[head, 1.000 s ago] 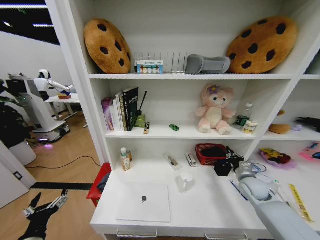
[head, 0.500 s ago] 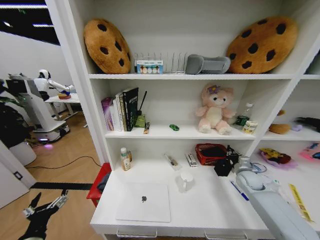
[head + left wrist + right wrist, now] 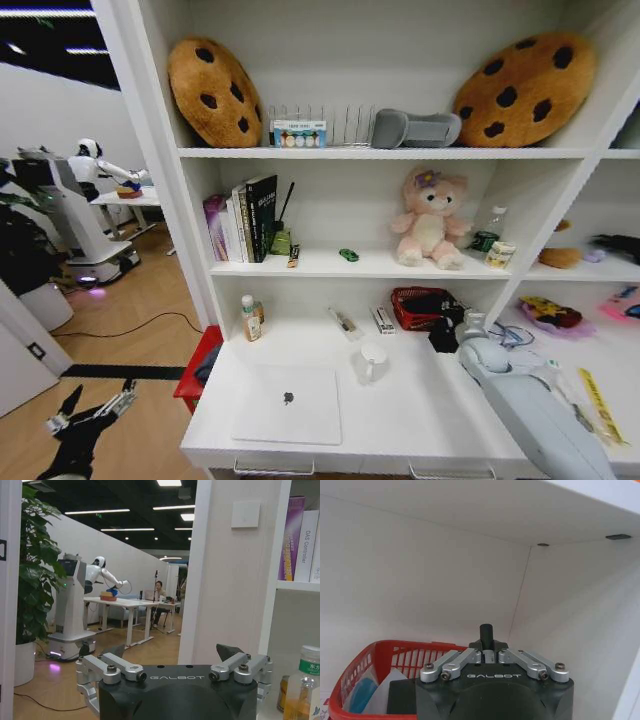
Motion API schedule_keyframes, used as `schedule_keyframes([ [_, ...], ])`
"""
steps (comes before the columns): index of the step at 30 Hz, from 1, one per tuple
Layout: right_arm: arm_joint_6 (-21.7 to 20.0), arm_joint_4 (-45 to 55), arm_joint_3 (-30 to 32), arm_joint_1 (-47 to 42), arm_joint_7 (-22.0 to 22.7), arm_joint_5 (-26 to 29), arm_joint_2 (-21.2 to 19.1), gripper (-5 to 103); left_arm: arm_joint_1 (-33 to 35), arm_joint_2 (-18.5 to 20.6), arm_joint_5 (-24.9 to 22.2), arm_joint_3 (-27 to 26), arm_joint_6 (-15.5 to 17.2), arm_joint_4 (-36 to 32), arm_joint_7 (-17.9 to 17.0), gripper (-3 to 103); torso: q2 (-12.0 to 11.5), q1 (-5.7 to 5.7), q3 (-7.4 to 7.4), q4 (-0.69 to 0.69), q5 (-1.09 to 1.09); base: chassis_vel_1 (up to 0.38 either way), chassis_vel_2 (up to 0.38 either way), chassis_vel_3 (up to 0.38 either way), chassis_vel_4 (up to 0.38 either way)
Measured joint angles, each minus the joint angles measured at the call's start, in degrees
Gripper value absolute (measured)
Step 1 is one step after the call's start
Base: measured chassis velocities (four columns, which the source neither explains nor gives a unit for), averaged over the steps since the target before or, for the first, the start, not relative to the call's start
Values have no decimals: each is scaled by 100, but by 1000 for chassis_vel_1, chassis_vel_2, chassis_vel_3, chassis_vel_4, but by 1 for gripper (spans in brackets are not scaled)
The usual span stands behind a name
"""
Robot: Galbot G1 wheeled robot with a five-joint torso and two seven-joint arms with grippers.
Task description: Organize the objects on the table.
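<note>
A: Held item first: a small dark upright thing (image 3: 486, 631) sits pinched between the right gripper (image 3: 490, 655) fingers, which are closed tight on it; what it is cannot be told; it hangs beside the red basket (image 3: 380, 655) at the back of the table (image 3: 420, 420), under the shelf.

B: Other table items?

A: Silver laptop (image 3: 287, 403) lies closed near the front edge; white mug (image 3: 372, 358) stands by its back right corner; small jar (image 3: 250, 319) at the back left; yellow strip (image 3: 600, 405) on the far right.

B: Risks?

A: Judged only: the basket rim is close, so a low sideways move could knock it; the shelf overhead leaves little room to lift; a slack pinch could drop the item.

B: Left arm?

A: Left gripper (image 3: 172, 667) hangs low off the table's left end, fingers spread, holding nothing.
</note>
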Motion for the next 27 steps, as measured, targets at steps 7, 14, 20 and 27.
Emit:
schedule_keyframes([
  [7, 162, 170, 145, -318, -89, -127, -39, 16, 0, 0, 0, 0, 0, 0, 0, 100, 0, 0, 0, -1, 0, 0, 0, 0, 0],
  [14, 177, 324, 235, -478, -88, -116, -57, 44, 0, 0, 0, 0, 0, 0, 0, 100, 0, 0, 0, 0, 0, 0, 0, 0, 0],
  [20, 112, 622, 362, -702, -1, -31, -122, 66, 0, 0, 0, 0, 0, 0, 0, 100, -1, 0, 0, 0, 0, 0, 0, 0, 0],
  [27, -240, 1888, 743, -1572, 240, 171, -182, 93, 0, 0, 0, 0, 0, 0, 0, 100, -1, 0, -1, 1, -1, 0, 0, 0, 0],
])
